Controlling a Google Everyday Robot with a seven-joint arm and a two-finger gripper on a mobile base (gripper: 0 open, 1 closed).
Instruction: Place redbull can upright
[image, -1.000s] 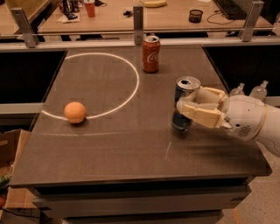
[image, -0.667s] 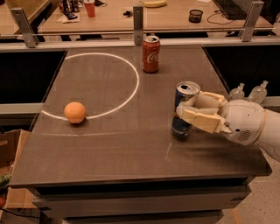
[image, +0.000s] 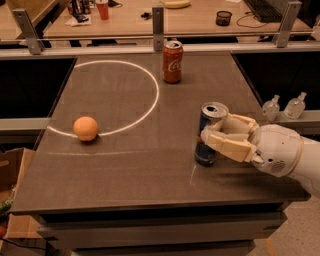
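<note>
The redbull can (image: 208, 122) is slim, blue and silver with a shiny top. It stands roughly upright on the dark table (image: 125, 160), right of centre, its base touching the surface. My gripper (image: 216, 136) reaches in from the right. Its cream fingers (image: 231, 145) wrap around the can's middle from the right side. The white arm extends off the right edge.
A red Coca-Cola can (image: 172, 61) stands at the back of the table. An orange (image: 86, 128) lies at the left on a white circle line (image: 150, 100). Two small clear bottles (image: 284, 106) sit beyond the right edge. A cardboard box (image: 12, 200) is at lower left.
The gripper and the can have moved slightly down, toward the table's near edge. The can stays upright in the fingers.
</note>
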